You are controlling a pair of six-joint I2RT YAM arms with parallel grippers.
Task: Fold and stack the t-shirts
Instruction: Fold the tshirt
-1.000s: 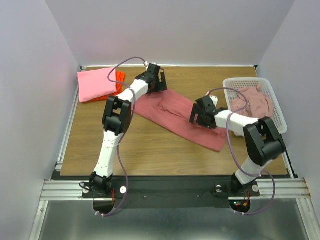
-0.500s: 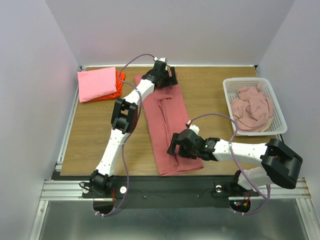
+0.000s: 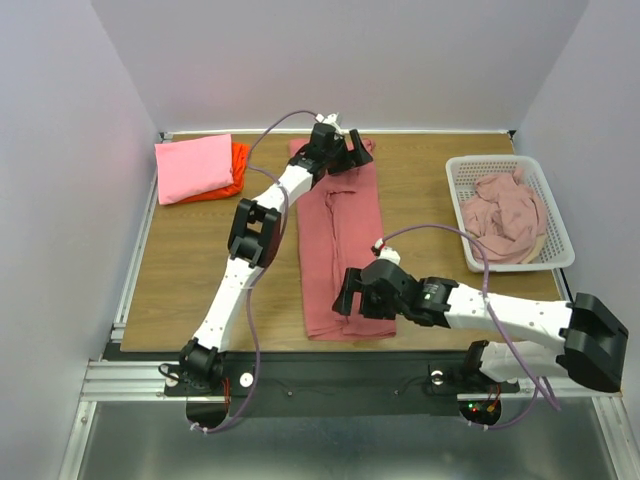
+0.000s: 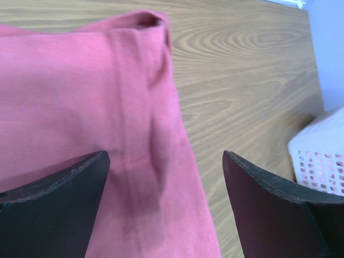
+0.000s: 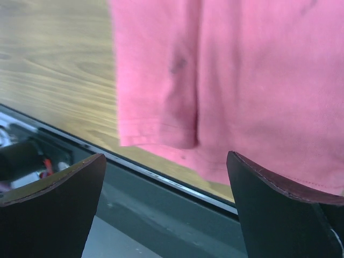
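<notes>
The large dusty rose-red t-shirt [image 3: 342,235] lies as a long folded strip from the table's far edge to its near edge. My left gripper [image 3: 350,152] is open over the shirt's far end, and the left wrist view shows its jaws [image 4: 164,156] wide apart above the cloth [image 4: 80,107]. My right gripper [image 3: 354,300] is open over the near end; the right wrist view shows its jaws [image 5: 165,156] wide apart, with the hem [image 5: 226,97] at the table's front edge. A folded bright pink t-shirt [image 3: 193,167] lies on an orange-red one [image 3: 239,166] at the far left.
A white mesh basket [image 3: 560,228] at the right holds crumpled paler pink shirts [image 3: 505,212]; its corner shows in the left wrist view [image 4: 322,156]. The metal rail [image 5: 161,215] runs just past the table's near edge. Walls close in on three sides.
The rose-red shirt swung from a diagonal lie to a strip running far to near. My left gripper moved right along the far edge; my right gripper swept to the near edge. Both now stand open.
</notes>
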